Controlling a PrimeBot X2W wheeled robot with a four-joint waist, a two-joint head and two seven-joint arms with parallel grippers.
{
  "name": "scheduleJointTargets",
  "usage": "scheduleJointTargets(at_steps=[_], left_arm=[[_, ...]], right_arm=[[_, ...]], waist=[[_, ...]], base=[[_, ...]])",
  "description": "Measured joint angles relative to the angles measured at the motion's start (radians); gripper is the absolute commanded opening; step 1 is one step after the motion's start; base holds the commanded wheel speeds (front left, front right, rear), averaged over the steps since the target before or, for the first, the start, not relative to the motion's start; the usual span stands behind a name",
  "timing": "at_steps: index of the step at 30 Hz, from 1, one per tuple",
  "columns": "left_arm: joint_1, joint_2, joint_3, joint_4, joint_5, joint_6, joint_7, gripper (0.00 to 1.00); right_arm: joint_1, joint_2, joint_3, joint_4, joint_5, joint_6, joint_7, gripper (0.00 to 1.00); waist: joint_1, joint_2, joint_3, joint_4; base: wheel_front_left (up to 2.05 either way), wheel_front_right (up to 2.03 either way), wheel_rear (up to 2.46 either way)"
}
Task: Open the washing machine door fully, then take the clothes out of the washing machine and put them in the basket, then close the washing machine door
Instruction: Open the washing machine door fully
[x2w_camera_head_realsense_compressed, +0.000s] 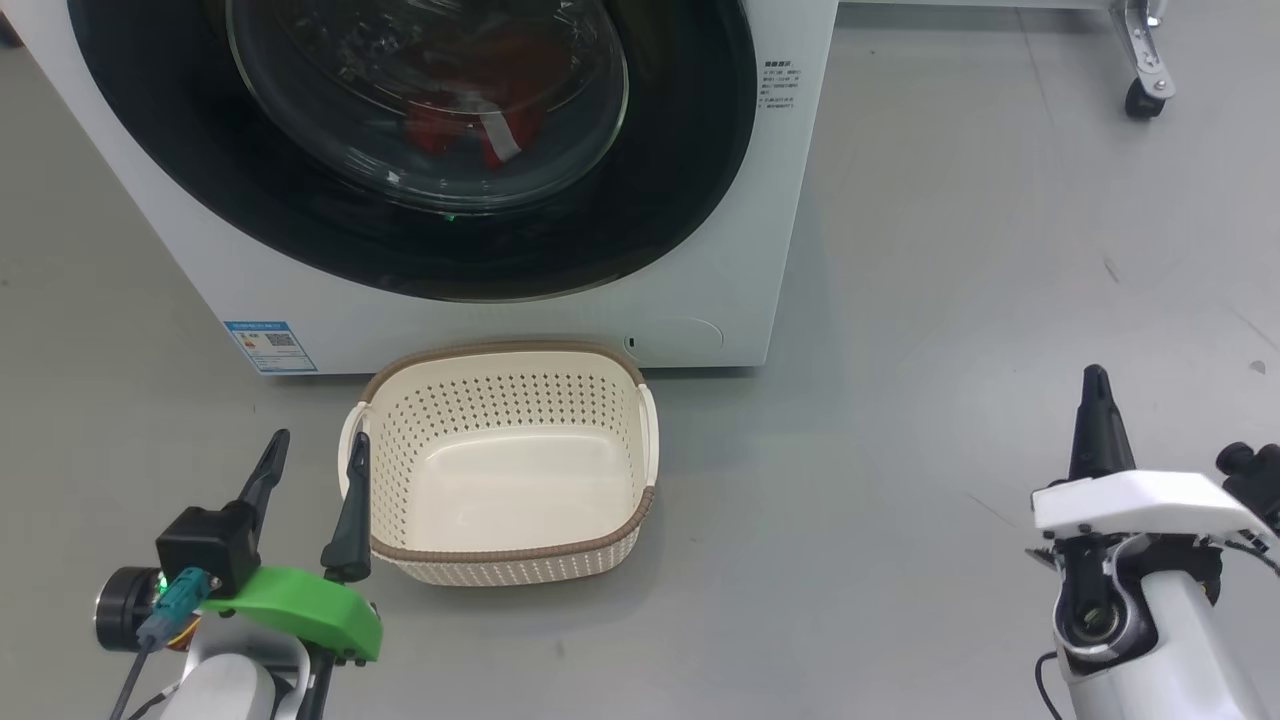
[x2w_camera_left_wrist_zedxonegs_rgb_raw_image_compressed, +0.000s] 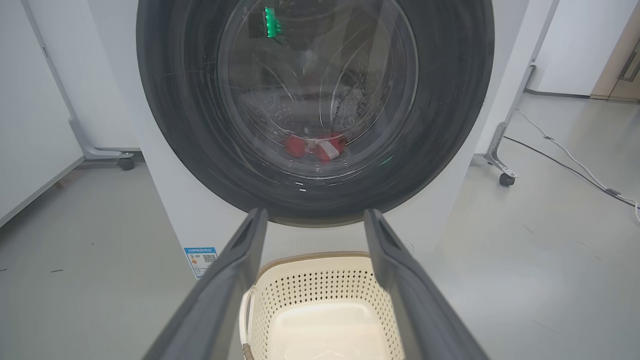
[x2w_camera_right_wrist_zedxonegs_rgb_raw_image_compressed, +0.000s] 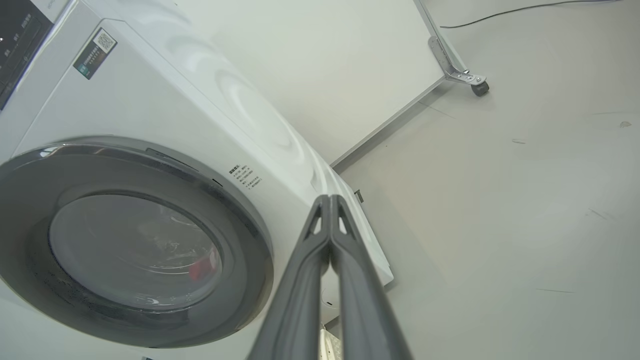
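Observation:
The washing machine (x2w_camera_head_realsense_compressed: 700, 250) stands ahead, its door (x2w_camera_head_realsense_compressed: 660, 180) flat against the front. Red clothes (x2w_camera_head_realsense_compressed: 470, 110) with a white strip lie behind the glass, and the left wrist view shows the clothes (x2w_camera_left_wrist_zedxonegs_rgb_raw_image_compressed: 315, 147) low in the drum. The cream basket (x2w_camera_head_realsense_compressed: 505, 555) sits empty on the floor before the machine. My left gripper (x2w_camera_head_realsense_compressed: 318, 448) is open, low beside the basket's left handle, holding nothing. My right gripper (x2w_camera_head_realsense_compressed: 1096, 385) is shut and empty, far right over bare floor; in its wrist view the right gripper (x2w_camera_right_wrist_zedxonegs_rgb_raw_image_compressed: 330, 200) points past the door (x2w_camera_right_wrist_zedxonegs_rgb_raw_image_compressed: 150, 165).
A blue label (x2w_camera_head_realsense_compressed: 270, 346) marks the machine's lower left corner. A castor leg (x2w_camera_head_realsense_compressed: 1143, 70) of a frame stands at the back right. White panels on castors (x2w_camera_left_wrist_zedxonegs_rgb_raw_image_compressed: 125, 162) flank the machine, and a cable (x2w_camera_left_wrist_zedxonegs_rgb_raw_image_compressed: 575, 160) runs along the floor to its right.

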Motion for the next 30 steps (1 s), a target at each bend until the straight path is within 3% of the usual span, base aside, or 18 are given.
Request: scheduleJointTargets(at_steps=[12,18,30], left_arm=[[-0.047,-0.006,-0.014,-0.03,0.001,-0.005,0.003,1.0],[-0.075,-0.018,-0.017,-0.055,0.001,-0.006,0.003,1.0],[-0.152,-0.035,-0.029,-0.108,0.016,-0.018,0.003,1.0]], right_arm=[[-0.161,-0.004,-0.103,0.001,0.481,0.01,0.2,0.0],[-0.238,-0.007,-0.119,0.01,0.537,0.009,0.265,0.0],[-0.457,-0.041,-0.11,0.025,0.567,-0.046,0.38,0.0]], waist=[[0.0,0.0,0.074,0.028],[0.0,0.0,0.115,0.043],[0.0,0.0,0.233,0.087]], base=[[0.0,0.0,0.0],[0.0,0.0,0.0],[0.0,0.0,0.0]])
